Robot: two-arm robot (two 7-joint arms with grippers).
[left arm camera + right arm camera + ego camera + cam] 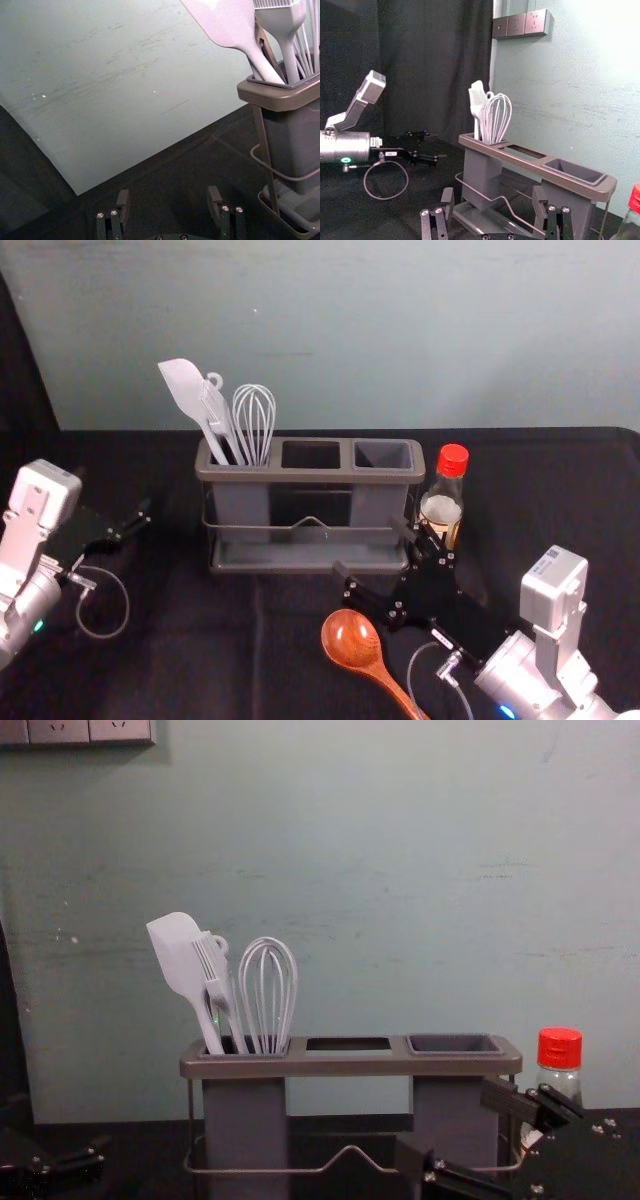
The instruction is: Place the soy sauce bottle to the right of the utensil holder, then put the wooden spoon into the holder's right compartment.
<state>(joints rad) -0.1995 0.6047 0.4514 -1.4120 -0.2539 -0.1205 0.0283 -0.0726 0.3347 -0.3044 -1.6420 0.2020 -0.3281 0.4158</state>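
1. Soy sauce bottle (441, 508): one, glass, red cap, pale label. It stood upright on the black cloth (180, 660), just beside the holder's right end. In the head view, part of the right gripper (370, 547) overlapped its lower portion.

2. Wooden spoon (352, 640): one, reddish brown, glossy. It lay on the cloth in front of the holder, towards its right end, bowl nearest the holder and handle running back towards the robot and to the right.

3. Utensil holder (309, 476): one, grey-brown rim with three openings, wire frame, tray beneath. The right compartment (383, 456) was a grey cup, open at the top.

4. Contents, left compartment: white spatula (186, 390), white brush (212, 965), white whisk (254, 420), all handle down, heads up; the spatula leaned outward to the left.

5. Right gripper: fingers spread wide, set in front of the holder's right part. It was near the bottle and between the spoon's bowl and the holder in the head view.

6. Left gripper (114, 492): fingers likewise wide apart, parked to the left of the holder, apart from it.

7. Surroundings: pale grey-green wall (340, 330) behind; wall sockets (75, 730) at upper left in the chest view; black curtain (432, 65) in the right wrist view.
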